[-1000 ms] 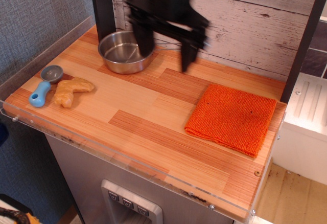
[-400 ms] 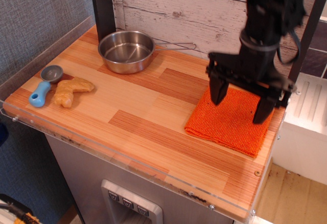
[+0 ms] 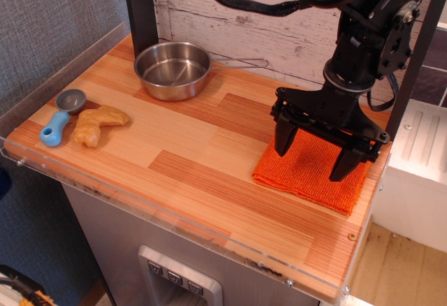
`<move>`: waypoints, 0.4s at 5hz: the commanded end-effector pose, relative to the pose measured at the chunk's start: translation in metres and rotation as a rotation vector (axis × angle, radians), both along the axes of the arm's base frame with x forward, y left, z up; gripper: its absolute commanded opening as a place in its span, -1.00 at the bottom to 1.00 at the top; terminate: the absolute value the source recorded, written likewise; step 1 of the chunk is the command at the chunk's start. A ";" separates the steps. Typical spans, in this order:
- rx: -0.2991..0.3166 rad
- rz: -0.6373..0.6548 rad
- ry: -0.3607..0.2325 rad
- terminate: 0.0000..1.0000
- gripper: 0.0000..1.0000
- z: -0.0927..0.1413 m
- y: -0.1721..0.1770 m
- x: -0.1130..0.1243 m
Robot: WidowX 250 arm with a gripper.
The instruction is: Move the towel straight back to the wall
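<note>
Gripper (image 3: pixel 313 161) spread wide over the towel (image 3: pixel 312 173), holding nothing

The two black fingers straddle the bright orange towel, one tip near its left part and the other toward its right edge (whether the tips press into the cloth cannot be told). The towel lies flat at the right front of the wooden bench (image 3: pixel 181 159), with a strip of bare bench between it and the whitewashed plank wall (image 3: pixel 272 23). Well apart, at the back left, a steel pan (image 3: pixel 172 70) sits with its handle pointing right; near the left edge lie a blue-handled scoop (image 3: pixel 60 119) and, just beside it, a tan lump (image 3: pixel 98 124)
</note>
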State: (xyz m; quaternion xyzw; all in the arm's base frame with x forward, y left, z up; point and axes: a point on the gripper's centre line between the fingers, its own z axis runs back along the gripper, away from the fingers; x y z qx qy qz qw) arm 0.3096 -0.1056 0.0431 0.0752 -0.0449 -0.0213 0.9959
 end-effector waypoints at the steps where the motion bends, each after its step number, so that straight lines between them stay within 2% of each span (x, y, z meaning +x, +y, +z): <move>1: -0.076 0.050 -0.030 -1.00 1.00 -0.007 0.010 0.010; 2: -0.082 0.019 0.008 -1.00 1.00 -0.025 0.004 0.021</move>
